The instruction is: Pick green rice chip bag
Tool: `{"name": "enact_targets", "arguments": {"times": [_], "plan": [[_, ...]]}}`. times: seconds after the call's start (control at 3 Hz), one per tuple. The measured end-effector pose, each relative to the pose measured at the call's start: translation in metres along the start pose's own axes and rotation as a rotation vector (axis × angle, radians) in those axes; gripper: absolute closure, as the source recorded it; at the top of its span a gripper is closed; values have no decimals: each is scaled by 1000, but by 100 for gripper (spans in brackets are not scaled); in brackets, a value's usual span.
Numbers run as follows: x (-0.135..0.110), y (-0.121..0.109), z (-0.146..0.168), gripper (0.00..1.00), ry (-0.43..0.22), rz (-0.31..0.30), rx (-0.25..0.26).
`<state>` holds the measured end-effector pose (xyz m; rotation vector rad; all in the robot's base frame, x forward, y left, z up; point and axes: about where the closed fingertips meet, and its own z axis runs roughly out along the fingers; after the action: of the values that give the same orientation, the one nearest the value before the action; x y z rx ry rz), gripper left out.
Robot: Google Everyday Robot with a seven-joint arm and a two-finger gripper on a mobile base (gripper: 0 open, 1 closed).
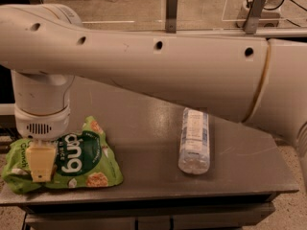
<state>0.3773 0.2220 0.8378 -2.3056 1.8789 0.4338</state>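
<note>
1 green rice chip bag [81, 161], 1 bottle [194, 141], 1 table [144, 147], 1 pincer [41, 170] over the bag's left side

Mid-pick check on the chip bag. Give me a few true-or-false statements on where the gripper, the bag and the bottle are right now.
1. The gripper is down at the left part of the green rice chip bag. True.
2. The bottle stands upright. False: it lies on its side on the table.
3. The bag lies to the right of the bottle in the camera view. False: it is to the left, near the table's front left corner.
4. The bag and the bottle are apart, with bare table between them. True.
5. The gripper is over the bottle. False: it is at the bag, well away from the bottle.
</note>
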Motion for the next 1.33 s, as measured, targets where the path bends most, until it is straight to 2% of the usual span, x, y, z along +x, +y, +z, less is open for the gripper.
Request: {"name": "enact_targets", "arguments": {"times": [0.33, 0.67, 1.0, 1.33], "plan": [[0, 0, 0, 100, 0, 0, 0], [7, -8, -18, 100, -1, -56, -20], [19, -22, -47, 100, -15, -144, -43], [31, -36, -87, 100, -16, -171, 10]]}}
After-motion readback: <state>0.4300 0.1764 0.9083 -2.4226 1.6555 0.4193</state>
